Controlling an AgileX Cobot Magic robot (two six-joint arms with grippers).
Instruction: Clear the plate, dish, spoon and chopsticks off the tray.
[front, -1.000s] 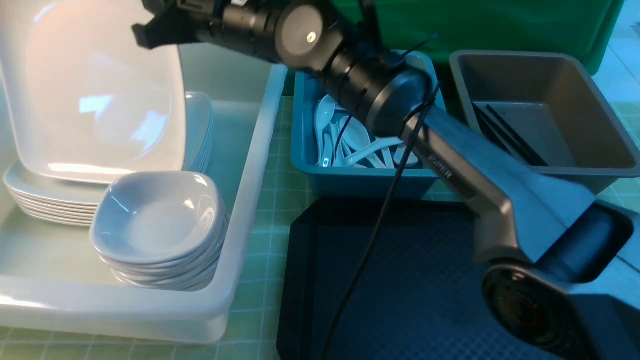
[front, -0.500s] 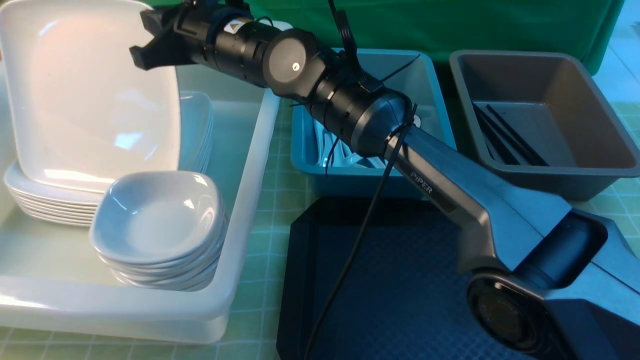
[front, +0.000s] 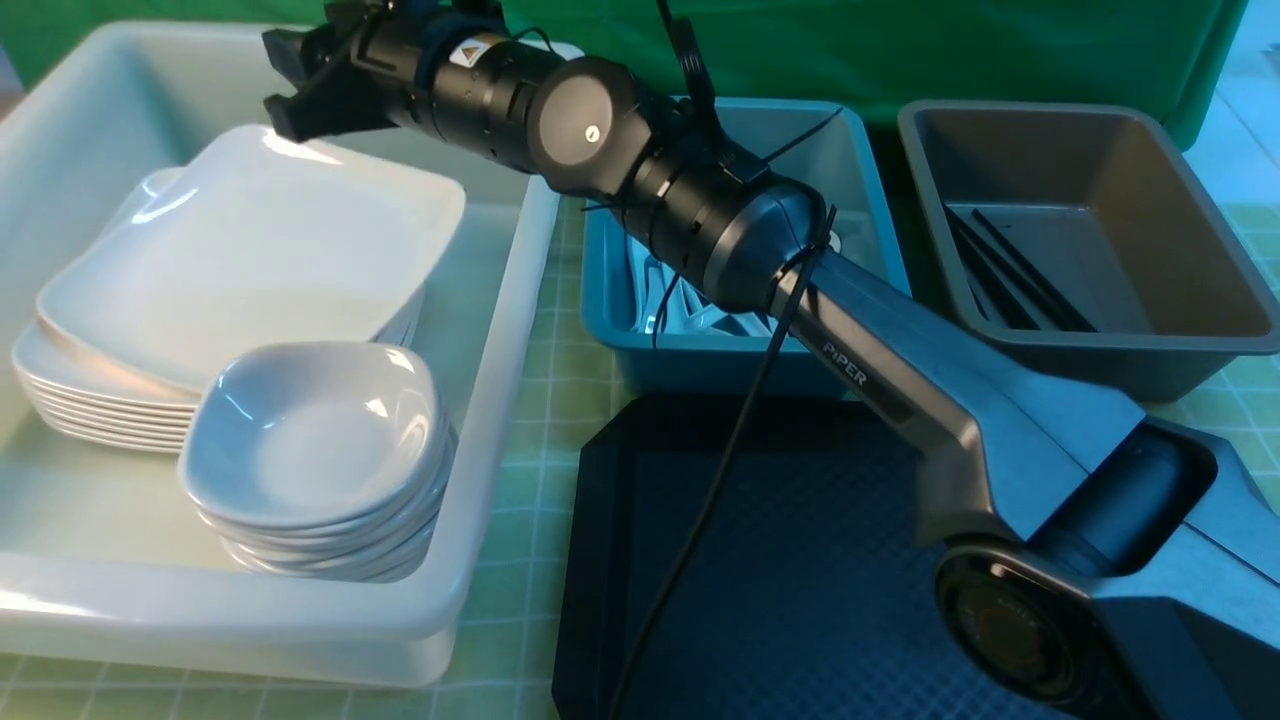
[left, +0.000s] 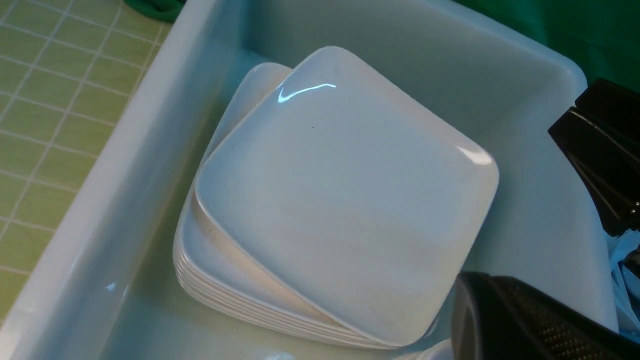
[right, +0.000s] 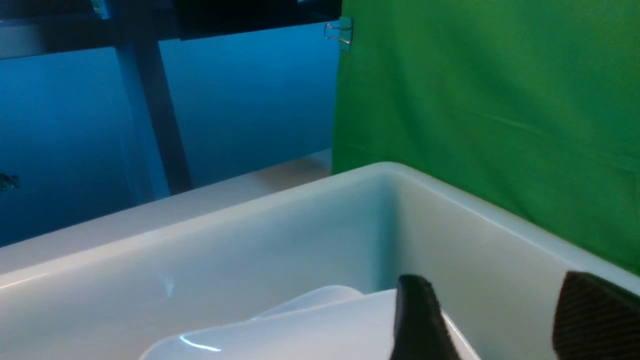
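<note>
Where the right arm (front: 700, 210) crosses, the spoons (front: 645, 282) barely show

**A robotics lab bench staged for dish sorting**

A green cloth backdrop (front: 950, 40) fills the top of the front frame. In the right wrist view a metal binder clip (right: 340, 32) pins its edge at upper centre. A pale green grid mat (front: 555, 330) lies under everything. A black and grey robot arm (front: 900, 385) lettered PIPER, strapped with cable ties, crosses the frame diagonally. Sorting tubs stand in a row: a white tub (front: 520, 300) of stacked plates (front: 260, 250) and bowls (front: 310, 440) at left, a teal tub (front: 700, 365) of spoons (front: 700, 318) at centre, and a grey-brown tub (front: 1120, 360) of chopsticks (front: 1010, 270) at upper right. A black tray (front: 800, 560) lies at lower centre.
</note>
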